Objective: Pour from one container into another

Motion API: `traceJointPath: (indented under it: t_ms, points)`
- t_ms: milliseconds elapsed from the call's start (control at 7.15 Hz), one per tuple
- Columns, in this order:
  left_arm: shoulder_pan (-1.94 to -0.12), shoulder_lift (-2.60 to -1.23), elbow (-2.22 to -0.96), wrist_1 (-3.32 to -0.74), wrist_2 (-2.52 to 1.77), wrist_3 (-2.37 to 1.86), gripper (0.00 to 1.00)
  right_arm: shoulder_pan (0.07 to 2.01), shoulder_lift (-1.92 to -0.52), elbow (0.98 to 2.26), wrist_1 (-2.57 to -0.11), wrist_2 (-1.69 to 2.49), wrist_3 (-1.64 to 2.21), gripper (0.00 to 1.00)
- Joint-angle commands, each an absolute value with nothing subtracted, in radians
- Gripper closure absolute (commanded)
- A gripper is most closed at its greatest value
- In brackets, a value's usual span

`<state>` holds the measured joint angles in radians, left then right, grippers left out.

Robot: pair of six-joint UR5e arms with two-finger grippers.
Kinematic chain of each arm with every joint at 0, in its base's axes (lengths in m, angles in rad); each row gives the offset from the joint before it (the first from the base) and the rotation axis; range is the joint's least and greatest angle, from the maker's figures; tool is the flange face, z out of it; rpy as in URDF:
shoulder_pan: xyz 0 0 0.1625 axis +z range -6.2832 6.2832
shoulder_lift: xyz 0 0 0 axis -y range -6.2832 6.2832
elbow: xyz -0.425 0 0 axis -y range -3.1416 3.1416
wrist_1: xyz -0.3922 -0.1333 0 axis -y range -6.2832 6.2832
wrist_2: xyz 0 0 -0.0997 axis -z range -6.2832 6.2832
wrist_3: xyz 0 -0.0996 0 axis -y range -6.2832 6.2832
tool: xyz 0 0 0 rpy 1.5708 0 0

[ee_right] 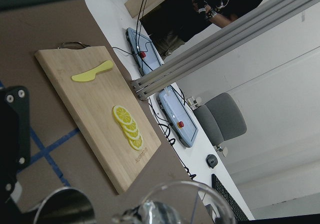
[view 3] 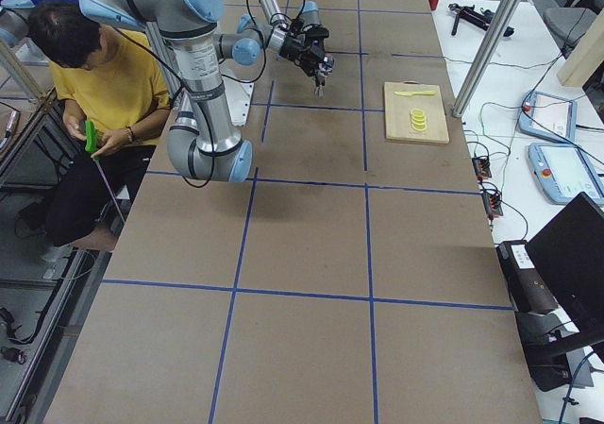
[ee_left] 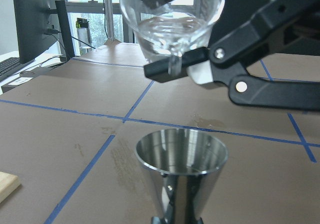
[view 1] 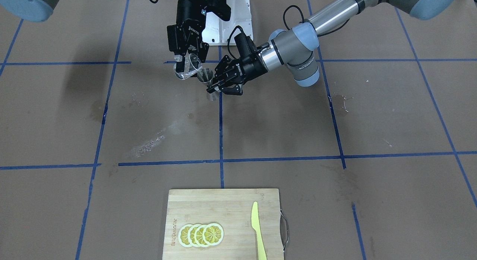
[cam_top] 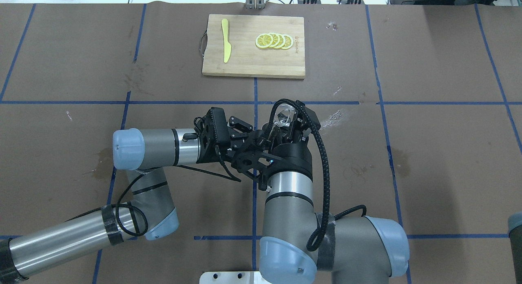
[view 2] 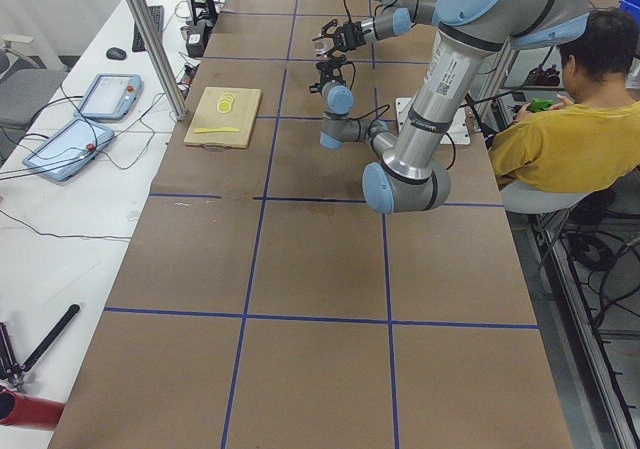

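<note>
A clear glass cup (view 1: 188, 68) hangs tilted above the table, rim leaning toward the steel jigger (view 1: 205, 75). My right gripper (view 1: 189, 60) reaches in nearly level from the robot's side and is shut on the cup. The left gripper (view 1: 215, 87) reaches in sideways and is shut on the jigger's narrow waist, holding it upright above the table. In the left wrist view the cup (ee_left: 172, 19) holds clear liquid and sits just above and behind the jigger's open mouth (ee_left: 181, 154). The right wrist view shows the cup's rim (ee_right: 186, 200) and the jigger's edge (ee_right: 65, 206) at the bottom.
A bamboo cutting board (view 1: 223, 204) with lemon slices (view 1: 201, 234) and a yellow knife (view 1: 257, 230) lies at the table's far side from the robot. Wet stains (view 1: 149, 142) mark the brown paper. A seated person (view 2: 560, 119) is beside the robot's base.
</note>
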<state>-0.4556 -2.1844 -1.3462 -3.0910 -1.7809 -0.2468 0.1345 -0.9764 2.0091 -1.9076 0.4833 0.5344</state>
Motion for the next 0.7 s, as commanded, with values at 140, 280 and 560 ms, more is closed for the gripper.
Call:
traceJointPath:
  t_ms: [140, 280, 560]
  points:
    - [-0.456, -2.184, -1.347, -3.091, -1.781, -0.247, 1.0, 0.135, -0.974, 2.005, -1.928, 0.465, 0.431, 1.0]
    - [-0.456, -2.184, -1.347, -3.091, -1.781, -0.247, 1.0, 0.135, -0.973, 2.005, -1.928, 0.46, 0.399, 1.0]
    - [-0.456, -2.184, -1.347, -3.091, -1.781, -0.247, 1.0, 0.135, -0.973, 2.003, -1.93, 0.45, 0.333, 1.0]
